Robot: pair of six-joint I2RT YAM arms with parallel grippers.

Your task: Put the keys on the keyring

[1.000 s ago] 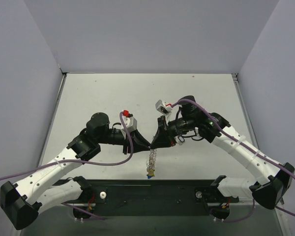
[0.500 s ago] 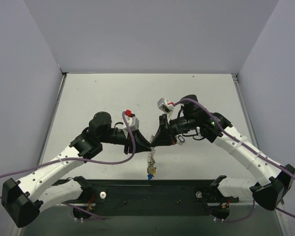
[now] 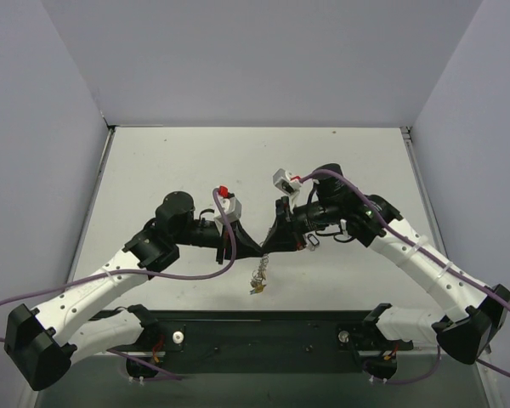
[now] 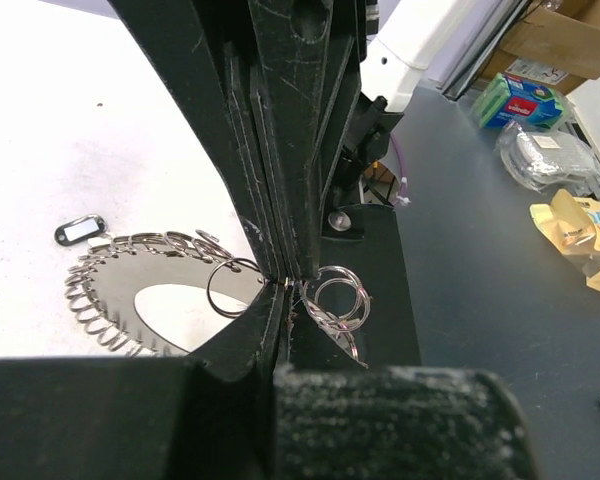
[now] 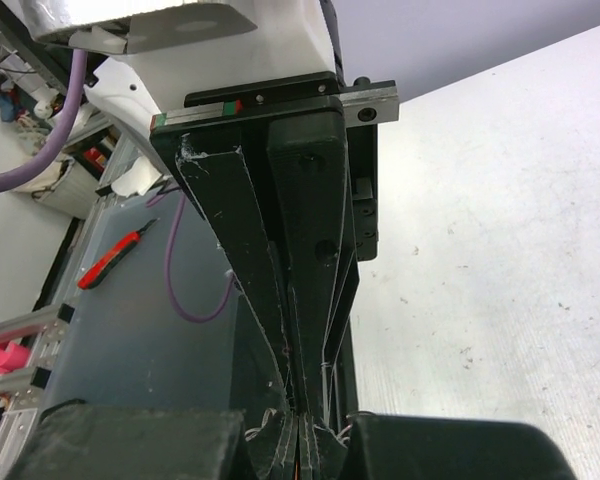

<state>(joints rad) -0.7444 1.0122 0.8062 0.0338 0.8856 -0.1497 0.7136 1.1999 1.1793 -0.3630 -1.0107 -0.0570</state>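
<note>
The keyring (image 3: 258, 274) hangs as a silvery bumpy hoop just under the point where both grippers meet above the table's near middle. Small keys (image 3: 257, 289) with yellow and blue dangle at its lowest point. My left gripper (image 3: 262, 245) and right gripper (image 3: 271, 245) touch tip to tip, both shut. In the left wrist view my left gripper (image 4: 283, 290) pinches a thin wire loop, with the hoop's chain-like rim (image 4: 100, 300) at left and small split rings (image 4: 340, 300) at right. A black key head (image 4: 80, 230) sits beside the rim. The right gripper (image 5: 315, 420) is pressed shut, thin wires beside it.
A black rail (image 3: 263, 336) runs along the table's near edge between the arm bases. Grey walls close in the left, back and right. Off the table, a green box (image 4: 520, 95) and plastic bags (image 4: 545, 155) lie on a dark floor. A red-handled tool (image 5: 115, 258) lies there too.
My left gripper has closed from partly open to shut against the right gripper's tips. The hanging keyring and keys have risen a little. The right gripper stays shut.
</note>
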